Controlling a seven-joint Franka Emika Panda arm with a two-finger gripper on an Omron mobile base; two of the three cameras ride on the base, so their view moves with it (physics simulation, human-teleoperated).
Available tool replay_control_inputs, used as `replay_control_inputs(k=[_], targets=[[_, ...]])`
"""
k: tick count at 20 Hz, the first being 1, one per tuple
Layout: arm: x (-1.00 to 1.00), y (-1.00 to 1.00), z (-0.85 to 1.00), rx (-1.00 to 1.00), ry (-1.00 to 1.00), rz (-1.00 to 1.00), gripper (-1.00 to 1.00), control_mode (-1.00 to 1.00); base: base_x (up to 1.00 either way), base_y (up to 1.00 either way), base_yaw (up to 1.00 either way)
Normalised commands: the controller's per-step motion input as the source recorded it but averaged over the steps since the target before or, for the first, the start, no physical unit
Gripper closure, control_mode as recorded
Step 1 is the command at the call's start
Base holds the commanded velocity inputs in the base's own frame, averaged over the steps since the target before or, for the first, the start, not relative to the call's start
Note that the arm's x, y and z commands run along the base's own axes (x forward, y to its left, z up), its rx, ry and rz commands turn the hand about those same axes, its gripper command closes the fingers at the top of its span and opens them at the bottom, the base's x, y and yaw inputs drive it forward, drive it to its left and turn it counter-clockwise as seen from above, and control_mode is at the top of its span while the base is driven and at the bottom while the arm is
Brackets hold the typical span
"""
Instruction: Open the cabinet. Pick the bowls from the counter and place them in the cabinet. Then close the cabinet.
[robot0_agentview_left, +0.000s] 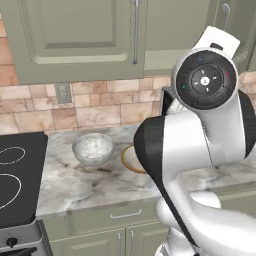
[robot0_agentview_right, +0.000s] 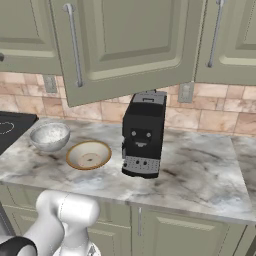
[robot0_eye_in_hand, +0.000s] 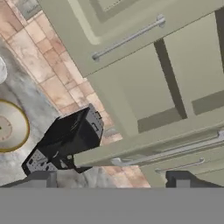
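The olive-green cabinet hangs above the counter, and one door stands swung partly out, its bar handle on the free edge. In the hand view my gripper is open with nothing between its fingertips. A silver bar handle on a door edge lies just beyond it, untouched. The speckled grey-white bowl and the tan bowl sit side by side on the counter. My arm hides part of the tan bowl in the left base view.
A black coffee machine stands on the counter right of the bowls, under the swung door. A black stovetop borders the counter on the left. Lower cabinets run below. My white arm fills the right of the left base view.
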Motion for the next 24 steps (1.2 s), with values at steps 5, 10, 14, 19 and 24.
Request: replay_control_inputs(k=[5,10,14,19,24], targets=[[0.39,-0.12,-0.16,-0.41,0.21,0.00,-1.00,-1.00,0.00,0.00,0.00],[0.80,-0.26,-0.31,-0.21,0.13,0.00,-1.00,-1.00,0.00,0.00,0.00],[0.42,-0.11,-0.28,-0.08,0.00,0.00,-1.00,-1.00,0.00,0.00,0.00],[0.35,-0.08,-0.16,-0.02,0.00,0.00,-1.00,-1.00,0.00,0.00,0.00],[0.14,-0.15,0.00,-0.01,0.01,0.00,-1.00,-1.00,0.00,0.00,0.00]])
